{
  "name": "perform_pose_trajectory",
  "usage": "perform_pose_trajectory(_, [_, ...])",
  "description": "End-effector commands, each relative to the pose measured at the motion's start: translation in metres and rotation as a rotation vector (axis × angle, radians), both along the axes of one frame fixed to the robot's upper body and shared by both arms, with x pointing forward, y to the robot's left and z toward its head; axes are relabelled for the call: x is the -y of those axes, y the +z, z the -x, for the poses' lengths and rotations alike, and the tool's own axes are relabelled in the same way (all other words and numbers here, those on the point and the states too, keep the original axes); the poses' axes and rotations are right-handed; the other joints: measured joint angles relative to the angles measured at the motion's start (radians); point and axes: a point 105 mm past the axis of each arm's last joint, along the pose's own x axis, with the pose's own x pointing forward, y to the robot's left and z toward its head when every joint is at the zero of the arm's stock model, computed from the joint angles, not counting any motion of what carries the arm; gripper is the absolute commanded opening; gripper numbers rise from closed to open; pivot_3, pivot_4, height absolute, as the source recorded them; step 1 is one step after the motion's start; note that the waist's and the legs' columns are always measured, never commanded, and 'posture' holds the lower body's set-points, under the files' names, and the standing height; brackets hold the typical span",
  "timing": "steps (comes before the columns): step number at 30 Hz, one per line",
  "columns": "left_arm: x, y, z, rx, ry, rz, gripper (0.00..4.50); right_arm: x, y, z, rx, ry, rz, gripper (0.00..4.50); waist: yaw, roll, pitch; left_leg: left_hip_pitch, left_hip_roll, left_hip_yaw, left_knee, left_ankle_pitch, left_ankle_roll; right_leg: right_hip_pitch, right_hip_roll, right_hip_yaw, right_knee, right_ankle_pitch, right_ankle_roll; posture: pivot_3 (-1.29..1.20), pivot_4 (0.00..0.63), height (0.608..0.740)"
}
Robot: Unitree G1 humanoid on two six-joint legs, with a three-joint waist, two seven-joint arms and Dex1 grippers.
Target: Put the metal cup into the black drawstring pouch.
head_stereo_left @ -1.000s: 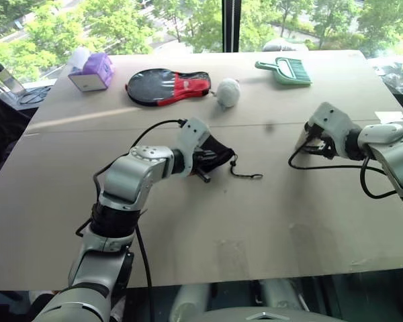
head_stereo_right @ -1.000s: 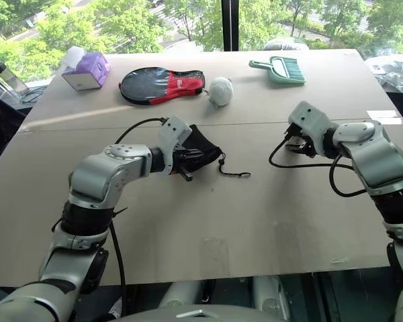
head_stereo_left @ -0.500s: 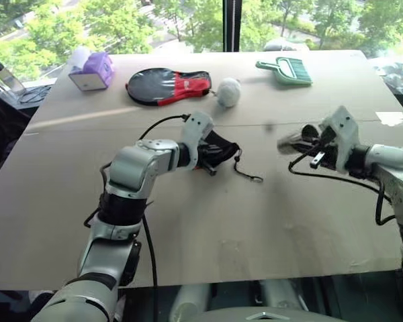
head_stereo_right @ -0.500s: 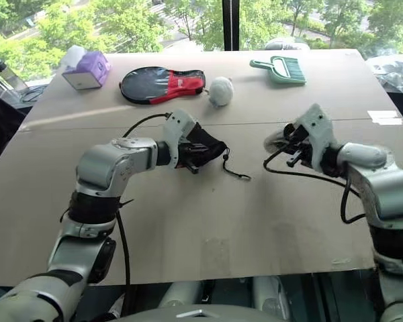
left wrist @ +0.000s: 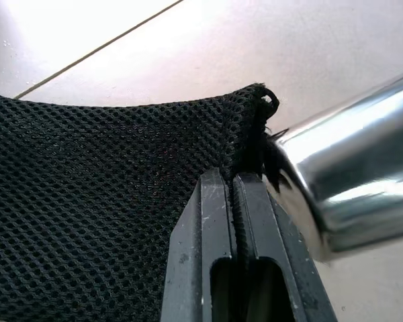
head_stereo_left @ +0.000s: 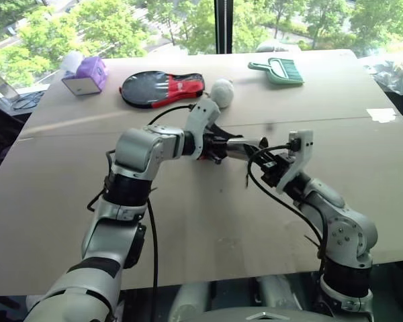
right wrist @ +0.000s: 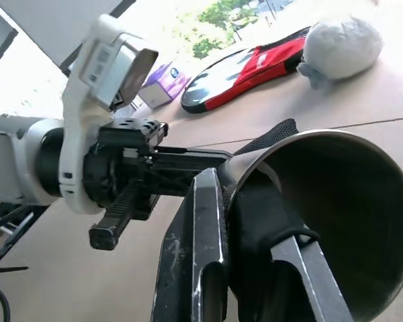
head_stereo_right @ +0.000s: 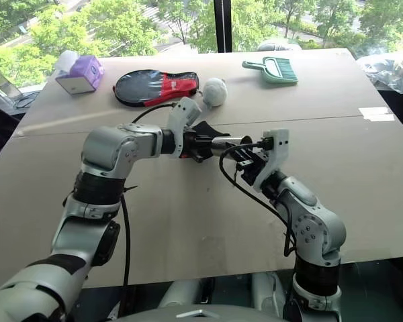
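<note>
Left gripper [left wrist: 234, 201]: fingers pressed together on the rim fabric of the black drawstring pouch [left wrist: 107, 201], holding it up off the table [head_stereo_left: 208, 221], just nearer the robot than the white ball [head_stereo_left: 222, 92].

Right gripper [right wrist: 245, 221]: clamped on the wall of the metal cup [right wrist: 322, 215], one finger outside and one inside the rim, the cup lying roughly level with its closed end towards the pouch.

Metal cup: shiny silver steel, handleless, slightly tapered, dark inside. In the head views it shows as a short bright cylinder [head_stereo_right: 230, 142] between the two grippers, its far end touching the pouch mouth. Whether it has entered the pouch is hard to say (the left wrist view shows the steel side beside the fabric edge, apparently still outside).

Black drawstring pouch: soft matte black mesh. In the head views its body is largely hidden behind the left gripper; a thin cord hangs below the cup.

Beyond the ball, from the robot's left: a purple tissue box [head_stereo_left: 86, 74], a black-and-red paddle case [head_stereo_left: 162, 87], and to the right a green dustpan brush [head_stereo_left: 277, 70].
</note>
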Motion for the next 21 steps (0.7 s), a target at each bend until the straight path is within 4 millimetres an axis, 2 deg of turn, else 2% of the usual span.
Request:
perform_pose_trajectory(1, [0.01,0.013,0.002,0.028,-0.031,0.025,0.0,-0.009,0.006,-0.002,0.04,0.034,-0.052,0.03,0.0,0.0,0.0,0.0,0.0,0.0,0.0,0.0,0.0,0.0,0.0,0.0,0.0,0.0,0.0,0.0,0.15,0.74])
perform_pose_trajectory(11, [0.013,0.002,0.01,-0.03,-0.02,0.039,0.0,-0.014,-0.024,-0.021,-0.071,0.0,-0.112,0.03,-0.001,0.0,0.0,0.0,0.0,0.0,0.0,0.0,0.0,0.0,0.0,0.0,0.001,0.0,0.0,0.0,0.15,0.74])
perform_pose_trajectory(16, [0.01,-0.001,0.011,-0.027,-0.014,0.018,0.0,-0.026,-0.034,-0.025,-0.073,0.014,-0.037,0.03,-0.011,0.0,0.0,0.002,0.0,0.001,0.0,0.0,0.0,0.0,0.0,0.001,0.002,0.0,0.0,0.0,0.15,0.74])
perform_pose_trajectory(21, [0.008,0.007,0.013,-0.013,-0.012,0.016,0.0,-0.037,-0.042,-0.028,-0.042,0.021,0.069,0.03,-0.024,0.0,-0.001,0.004,0.001,0.002,0.0,0.0,0.0,0.001,0.0,0.002,0.002,0.0,0.0,0.0,0.15,0.74])
